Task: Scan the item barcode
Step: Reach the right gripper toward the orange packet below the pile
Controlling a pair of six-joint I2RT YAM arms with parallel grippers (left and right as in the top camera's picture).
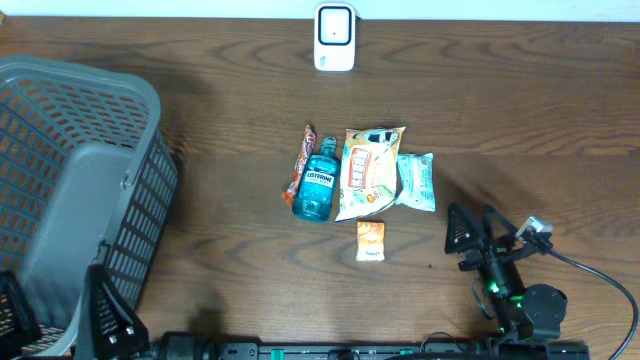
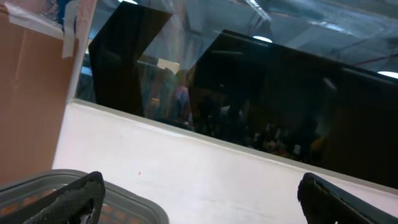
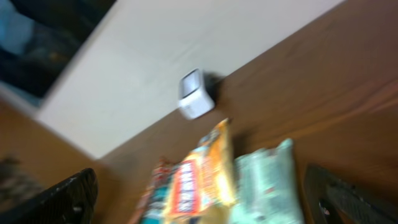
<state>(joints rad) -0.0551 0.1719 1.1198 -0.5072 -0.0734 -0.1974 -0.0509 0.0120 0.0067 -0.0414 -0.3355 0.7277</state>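
Overhead view: white scanner (image 1: 334, 37) upright at the far edge of the wooden table (image 1: 520, 100), about centre. Mid-table, a row of items lying flat and well apart from the scanner: red snack packet (image 1: 301, 165) at left, blue mouthwash bottle (image 1: 316, 185) touching its right side, yellow chip bag (image 1: 368, 172) next, pale green packet (image 1: 416, 181) touching the bag's right edge. Small orange sachet (image 1: 370, 241) alone, just nearer than the bag. Barcodes too small to tell. Grey mesh basket (image 1: 150, 190) along the left side. Left gripper (image 1: 50, 290) at the near-left corner over the basket, fingers spread wide, nothing between them. Right gripper (image 1: 475, 222) near right, just beside the green packet, spread wide, empty, touching no item. Left wrist view: left gripper (image 2: 199, 199) tilted upward toward a white wall and dark glass, both fingertips at the lower corners, wide apart, basket (image 2: 134, 205) rim below. Right wrist view, blurred: right gripper (image 3: 205, 199) spread, fingertips at both lower corners; chip bag (image 3: 202, 171) and green packet (image 3: 264, 183) ahead between them, red packet (image 3: 158, 177) to the left, scanner (image 3: 196, 94) farther off at the table edge.
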